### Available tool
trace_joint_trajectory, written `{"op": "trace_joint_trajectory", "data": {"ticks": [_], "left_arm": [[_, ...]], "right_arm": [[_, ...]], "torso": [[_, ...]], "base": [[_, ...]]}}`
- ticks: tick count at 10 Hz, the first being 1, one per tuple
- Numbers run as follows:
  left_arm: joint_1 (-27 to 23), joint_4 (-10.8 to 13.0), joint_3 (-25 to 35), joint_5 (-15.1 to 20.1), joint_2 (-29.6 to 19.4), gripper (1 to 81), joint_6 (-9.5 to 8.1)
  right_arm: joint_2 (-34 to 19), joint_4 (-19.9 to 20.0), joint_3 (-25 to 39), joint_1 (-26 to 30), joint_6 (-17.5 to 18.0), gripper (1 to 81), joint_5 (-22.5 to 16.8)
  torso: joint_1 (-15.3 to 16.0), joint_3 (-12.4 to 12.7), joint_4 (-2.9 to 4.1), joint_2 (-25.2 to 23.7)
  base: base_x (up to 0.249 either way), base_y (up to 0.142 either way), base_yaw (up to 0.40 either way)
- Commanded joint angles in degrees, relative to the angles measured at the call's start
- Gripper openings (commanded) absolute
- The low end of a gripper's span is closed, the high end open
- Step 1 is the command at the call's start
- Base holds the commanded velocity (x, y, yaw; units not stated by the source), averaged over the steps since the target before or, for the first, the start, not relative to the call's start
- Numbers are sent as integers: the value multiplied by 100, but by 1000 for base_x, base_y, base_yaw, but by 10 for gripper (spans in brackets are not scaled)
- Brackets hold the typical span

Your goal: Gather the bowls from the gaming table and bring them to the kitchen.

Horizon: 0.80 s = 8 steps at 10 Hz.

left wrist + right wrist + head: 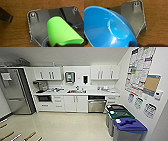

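The green bowl (62,33) ran off the left wrist picture's edge at its rim, and the fingers holding it were hidden beneath it. The blue bowl (107,27) was likewise cut off, its grip unseen. In the kitchen, the things on the far counter (100,92) were too blurred to name. The right-hand wall posters (138,67) were unreadable. The nearest blue-lidded bin (128,128) was cropped.

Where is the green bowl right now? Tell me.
The green bowl shows large in the left wrist view, close to the camera in front of the robot's dark plate, with a brown wooden surface behind it. The blue bowl shows in the right wrist view.
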Motion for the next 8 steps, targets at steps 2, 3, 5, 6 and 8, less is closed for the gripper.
{"op": "trace_joint_trajectory", "data": {"ticks": [2, 3, 5, 6, 8], "left_arm": [[-291, 63, -23, 260, -99, 10, 21], [-291, 63, -23, 260, -99, 10, 21], [-291, 63, -23, 260, -99, 10, 21], [-291, 63, -23, 260, -99, 10, 21], [-291, 63, -23, 260, -99, 10, 21]], "right_arm": [[-54, -39, -23, 226, -23, 10, -248], [-54, -39, -32, 226, -23, 10, -248], [-46, -39, -40, 226, -23, 10, -248], [-46, -39, -41, 234, -23, 10, -248], [-46, -39, -41, 234, -23, 10, -248]], "torso": [[2, 0, 0, 0], [0, 0, 0, 0], [0, 0, 0, 0], [0, 0, 0, 0], [2, 0, 0, 0]], "base": [[168, -74, 0], [168, -73, 0], [168, -65, 0], [168, -60, 0], [168, 0, 0]]}}
